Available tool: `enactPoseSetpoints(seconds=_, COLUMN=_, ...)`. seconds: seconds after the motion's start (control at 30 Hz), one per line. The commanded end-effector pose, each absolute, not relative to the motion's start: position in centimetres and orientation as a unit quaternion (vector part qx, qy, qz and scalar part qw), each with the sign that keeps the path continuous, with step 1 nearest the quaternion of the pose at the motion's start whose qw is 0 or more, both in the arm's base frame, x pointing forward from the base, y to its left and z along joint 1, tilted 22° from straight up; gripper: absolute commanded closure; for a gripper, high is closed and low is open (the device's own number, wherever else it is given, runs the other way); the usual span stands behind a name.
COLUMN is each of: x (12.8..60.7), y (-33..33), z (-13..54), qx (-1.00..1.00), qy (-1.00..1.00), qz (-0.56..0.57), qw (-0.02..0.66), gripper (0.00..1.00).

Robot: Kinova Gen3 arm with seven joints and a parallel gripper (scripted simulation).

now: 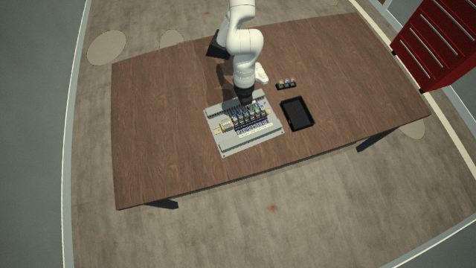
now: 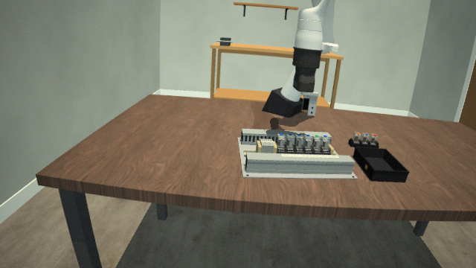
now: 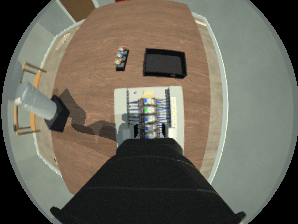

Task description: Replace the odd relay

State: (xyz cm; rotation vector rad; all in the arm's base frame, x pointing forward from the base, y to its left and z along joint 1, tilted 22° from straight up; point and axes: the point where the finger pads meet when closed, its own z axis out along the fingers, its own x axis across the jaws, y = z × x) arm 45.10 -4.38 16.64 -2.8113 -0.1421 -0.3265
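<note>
A grey panel (image 2: 295,156) on the table holds a row of relays (image 2: 303,142). Most have blue test buttons; one relay (image 2: 317,141) has a green button, second from the right end in the exterior view. It also shows in the top view (image 1: 256,110). A small black holder (image 2: 364,140) carries three spares with orange, blue and red buttons. A black tray (image 2: 380,164) lies empty beside it. My gripper (image 2: 310,105) hangs open and empty well above the back of the row. In the wrist view the panel (image 3: 149,110) lies just beyond my fingers.
A terminal block (image 2: 267,146) sits at the left end of the row. The arm's black base (image 2: 281,104) stands behind the panel. A wooden shelf unit (image 2: 275,71) is against the back wall, and a red drawer cabinet (image 1: 436,37) stands off the table's right.
</note>
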Motion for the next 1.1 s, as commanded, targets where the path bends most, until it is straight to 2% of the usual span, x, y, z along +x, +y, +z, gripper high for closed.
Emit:
enactPoseSetpoints(seconds=0.0, x=45.0, y=-2.8, z=16.2, qx=-0.98, qy=-0.058, qz=-0.111, qw=0.154, gripper=0.0)
enactPoseSetpoints(seconds=0.57, x=45.0, y=2.0, z=14.2, qx=-0.98, qy=-0.058, qz=-0.111, qw=0.155, gripper=0.0)
enactPoseSetpoints(seconds=1.07, x=45.0, y=1.9, z=14.3, qx=-0.98, qy=-0.057, qz=-0.111, qw=0.154, gripper=0.0)
